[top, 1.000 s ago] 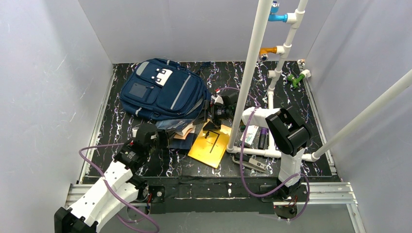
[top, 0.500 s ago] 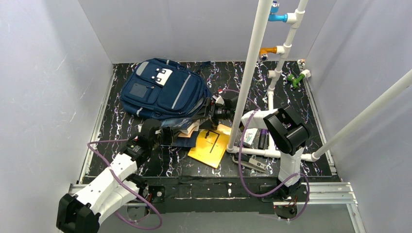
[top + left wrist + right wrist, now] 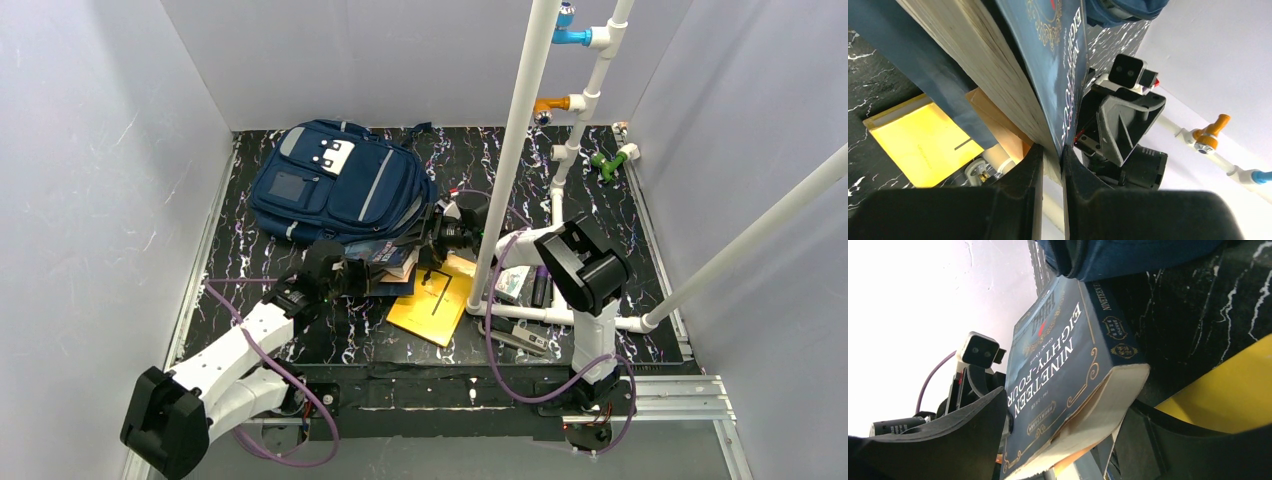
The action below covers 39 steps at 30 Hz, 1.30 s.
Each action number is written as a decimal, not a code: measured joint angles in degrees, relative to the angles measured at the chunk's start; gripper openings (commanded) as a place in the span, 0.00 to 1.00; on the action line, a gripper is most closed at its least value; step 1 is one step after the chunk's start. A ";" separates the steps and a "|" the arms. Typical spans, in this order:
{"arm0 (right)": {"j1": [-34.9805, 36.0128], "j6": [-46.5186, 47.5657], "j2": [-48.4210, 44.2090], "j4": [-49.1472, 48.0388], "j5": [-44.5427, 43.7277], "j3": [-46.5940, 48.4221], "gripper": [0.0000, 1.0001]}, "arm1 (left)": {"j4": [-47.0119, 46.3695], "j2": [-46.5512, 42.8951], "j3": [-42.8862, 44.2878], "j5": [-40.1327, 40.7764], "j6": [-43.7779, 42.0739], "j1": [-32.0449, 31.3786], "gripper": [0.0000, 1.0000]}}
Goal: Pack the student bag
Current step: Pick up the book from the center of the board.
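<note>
My left gripper [image 3: 1052,154] is clamped on the blue cover of a thick book [image 3: 1013,55], close to its page edge, and holds it tilted off the table. My right gripper [image 3: 1068,412] stands wide, with one finger on each side of the same book's lower corner. I cannot tell whether they touch it. A yellow notebook [image 3: 436,300] lies beneath. The book's far end meets the near edge of the student bag [image 3: 335,185], which lies flat on the black marbled table [image 3: 460,150], towards the back left.
</note>
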<state>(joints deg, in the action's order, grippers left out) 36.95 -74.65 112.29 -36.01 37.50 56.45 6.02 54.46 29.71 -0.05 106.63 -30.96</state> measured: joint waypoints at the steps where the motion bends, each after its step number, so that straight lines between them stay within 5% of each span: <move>1: 0.04 -0.37 0.31 -0.28 0.00 -0.13 0.74 | -0.22 0.50 0.00 -0.55 -0.22 -0.09 0.00; 5: 0.59 -2.82 1.44 -2.80 -0.26 -1.68 0.61 | -0.79 0.94 -0.26 -1.55 -0.87 -0.70 0.05; 10: 1.22 -5.53 2.14 -6.43 -0.96 -3.72 0.31 | -1.68 0.61 -2.25 -3.85 -2.64 -1.27 0.47; 15: 1.40 -7.17 2.47 -9.33 -1.66 -5.53 0.12 | 4.52 -3.21 -1.31 -5.16 -7.50 -1.79 0.74; 19: 1.31 -7.26 2.45 -11.30 -1.57 -7.43 0.01 | 12.92 -8.13 2.40 -2.64 -12.46 -1.79 0.76; 23: 0.04 -4.42 0.68 -9.60 -0.48 -9.18 0.01 | 19.08 -9.77 8.59 0.72 -20.50 -1.79 0.74; 30: -5.68 11.91 -12.24 11.47 -0.04 -9.31 0.01 | 25.86 -6.25 19.96 9.16 -39.30 -1.79 0.71; 39: -13.64 29.11 -21.73 35.78 -3.08 -6.45 0.01 | 22.77 14.56 37.66 14.80 -66.38 -1.22 0.76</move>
<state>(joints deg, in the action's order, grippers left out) 23.31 -45.54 90.56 -0.23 34.41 50.00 28.80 69.01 67.37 14.74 40.25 -32.18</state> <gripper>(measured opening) 0.284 0.746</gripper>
